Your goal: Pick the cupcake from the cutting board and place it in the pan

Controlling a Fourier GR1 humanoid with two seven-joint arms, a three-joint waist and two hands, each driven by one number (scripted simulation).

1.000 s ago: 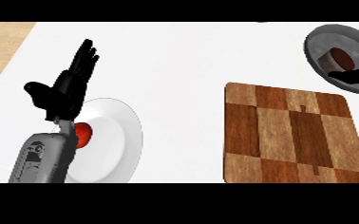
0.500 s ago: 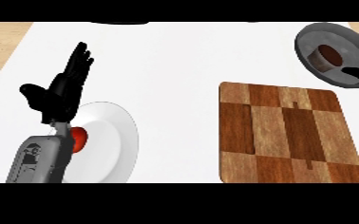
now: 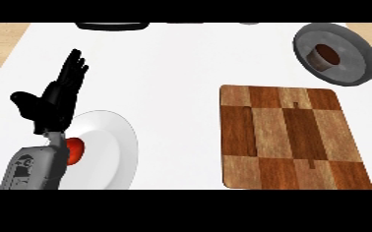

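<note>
Head view showed the black left hand open, fingers straight, grasping nothing. Brown cupcake sat inside the round grey pan, well right of the hand, past the checkered wooden cutting board. White round plate lay just beside its wrist.

The brown cupcake stands upright near the middle of the round grey pan. The pan lies just beyond the far right corner of the flat, checkered wooden cutting board.

White counter, with perhaps tan flooring at left.
</note>
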